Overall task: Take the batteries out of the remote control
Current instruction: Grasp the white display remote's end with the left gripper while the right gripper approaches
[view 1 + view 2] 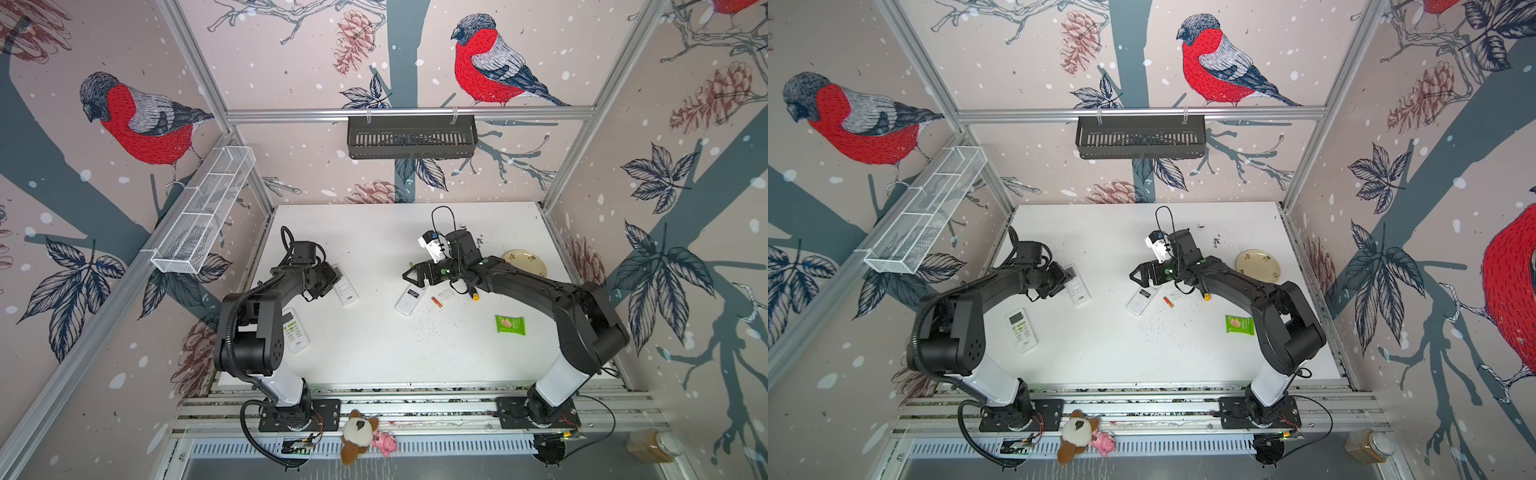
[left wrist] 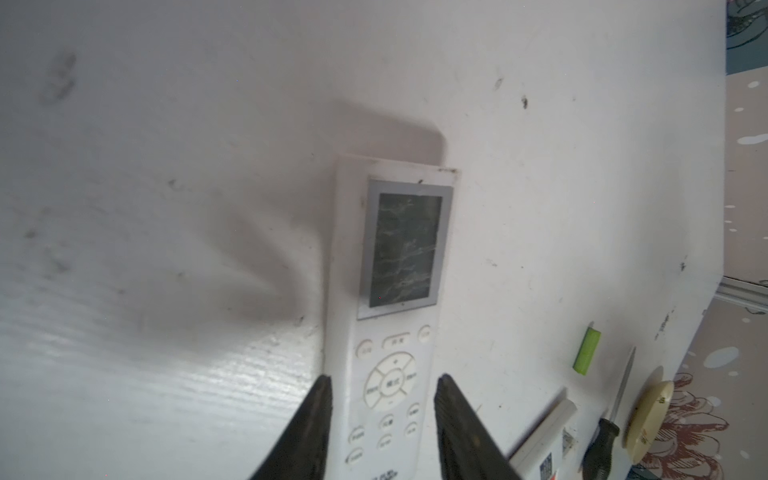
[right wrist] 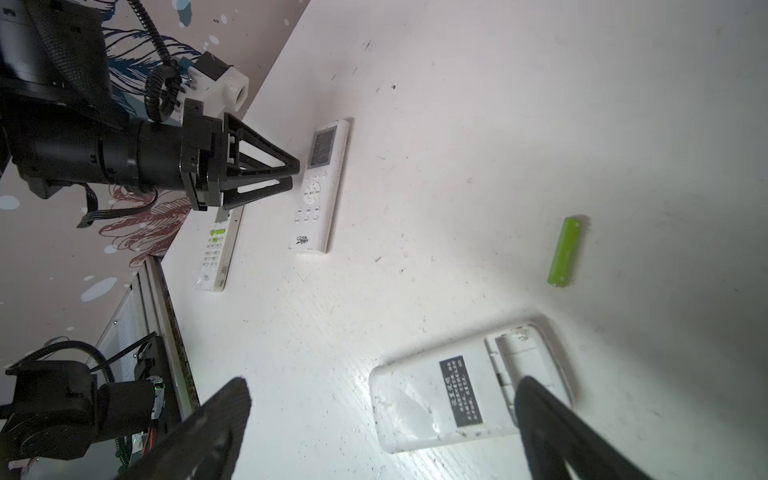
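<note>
L gripper (image 2: 384, 377) half-shut astride slim white grey-screen remote (image 2: 399, 249); can't tell if it's pinching. R gripper (image 3: 382, 381) wide open over face-down white plastic remote (image 3: 440, 399). Lime-green cylindrical battery (image 3: 566, 251) lies loose on desk (image 3: 415, 166), just far of it. Light, slick, prob. rolls: I'd pinch mid-barrel.

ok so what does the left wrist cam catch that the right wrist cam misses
Only the left wrist view: the black-handled screwdriver and the pale yellow plate, both near the frame's edge.

Only the right wrist view: the remote with green buttons and the open right gripper.

Both: the slim remote with a screen, the left gripper partly open astride it, and a lime green battery lying loose on the white table.
</note>
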Motion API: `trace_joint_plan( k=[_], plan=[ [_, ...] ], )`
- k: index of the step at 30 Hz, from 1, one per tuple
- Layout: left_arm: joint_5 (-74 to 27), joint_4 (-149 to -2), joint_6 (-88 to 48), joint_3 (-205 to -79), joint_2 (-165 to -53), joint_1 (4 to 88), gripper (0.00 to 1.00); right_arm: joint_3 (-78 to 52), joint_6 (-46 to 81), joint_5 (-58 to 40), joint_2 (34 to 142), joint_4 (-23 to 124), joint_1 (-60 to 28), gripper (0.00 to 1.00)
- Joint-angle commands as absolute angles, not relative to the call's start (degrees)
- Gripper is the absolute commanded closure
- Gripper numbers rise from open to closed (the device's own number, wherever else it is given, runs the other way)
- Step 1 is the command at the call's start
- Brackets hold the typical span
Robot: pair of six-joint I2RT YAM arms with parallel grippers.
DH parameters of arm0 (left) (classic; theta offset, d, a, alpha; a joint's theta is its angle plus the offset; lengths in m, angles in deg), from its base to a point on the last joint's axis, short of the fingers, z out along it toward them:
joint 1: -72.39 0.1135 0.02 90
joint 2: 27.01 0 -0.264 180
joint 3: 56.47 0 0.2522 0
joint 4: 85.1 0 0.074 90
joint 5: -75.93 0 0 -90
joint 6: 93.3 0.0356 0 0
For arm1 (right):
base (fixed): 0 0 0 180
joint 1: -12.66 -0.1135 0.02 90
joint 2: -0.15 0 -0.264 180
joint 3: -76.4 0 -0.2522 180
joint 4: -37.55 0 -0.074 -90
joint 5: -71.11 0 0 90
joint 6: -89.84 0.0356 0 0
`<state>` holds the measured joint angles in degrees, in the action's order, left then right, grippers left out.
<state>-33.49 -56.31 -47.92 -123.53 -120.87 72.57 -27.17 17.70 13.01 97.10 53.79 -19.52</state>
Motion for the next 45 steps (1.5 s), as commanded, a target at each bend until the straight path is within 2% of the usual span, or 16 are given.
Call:
trace_joint_plan(
  k=[1, 4, 7, 14, 19, 25, 34, 39, 45],
  plan=[
    [-33.4, -53.5, -48.3, -124.7, -119.9, 72.5, 0.44, -27.0, 17.8, 15.1, 97.5, 53.6, -19.3, 0.00],
    [-30.3, -50.5, -47.2, -126.3, -117.9, 72.1, 0.22, -27.3, 17.4, 14.8, 97.1, 54.2, -19.4, 0.00],
    [-26.2, -46.5, -43.7, -130.0, -118.9, 70.4, 0.12, -27.5, 17.5, 14.9, 96.9, 54.0, -19.3, 0.00],
    [-17.4, -37.0, -36.6, -140.6, -131.0, 65.2, 0.09, -26.3, 17.5, 15.1, 98.2, 54.1, -19.5, 0.00],
    [-13.1, -35.6, -35.3, -143.5, -134.5, 64.0, 0.09, -26.4, 17.5, 15.0, 98.0, 54.0, -19.7, 0.00],
    [-11.9, -34.4, -34.4, -147.3, -139.5, 61.6, 0.11, -26.6, 17.8, 15.2, 98.9, 53.5, -19.8, 0.00],
    [-9.7, -33.4, -33.6, -146.0, -141.1, 60.9, 0.24, -25.3, 17.5, 15.4, 100.2, 54.3, -19.8, 0.00],
    [-11.8, -34.6, -33.1, -144.3, -141.8, 60.9, 0.41, -25.3, 17.9, 16.5, 101.2, 53.1, -19.9, 0.00],
    [-16.4, -37.4, -33.8, -142.4, -139.2, 60.9, 0.53, -25.7, 18.5, 16.7, 101.0, 50.4, -20.6, 0.01]
  ],
)
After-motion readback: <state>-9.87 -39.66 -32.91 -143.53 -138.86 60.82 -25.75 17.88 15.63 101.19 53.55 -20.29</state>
